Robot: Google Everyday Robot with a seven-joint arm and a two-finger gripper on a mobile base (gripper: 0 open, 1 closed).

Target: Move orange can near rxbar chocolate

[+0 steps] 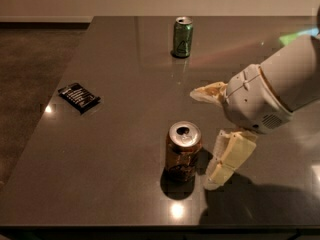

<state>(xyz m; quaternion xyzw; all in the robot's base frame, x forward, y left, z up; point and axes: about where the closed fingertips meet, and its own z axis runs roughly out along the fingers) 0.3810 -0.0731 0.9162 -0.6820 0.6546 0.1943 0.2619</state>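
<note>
The orange can (pixel 183 152) stands upright on the dark table (pixel 125 59), near the front middle. The rxbar chocolate (pixel 79 97), a flat black wrapper with white text, lies at the table's left edge, well left of the can. My gripper (pixel 206 135) is open just right of the can. One cream finger (pixel 227 159) hangs close beside the can's right side. The other finger (pixel 206 92) points left, behind and above the can. The can is not between them and nothing is held.
A green can (pixel 183 37) stands upright at the back middle of the table. My white wrist and arm (pixel 280 91) reach in from the right. The floor (pixel 30 74) lies beyond the table's left edge.
</note>
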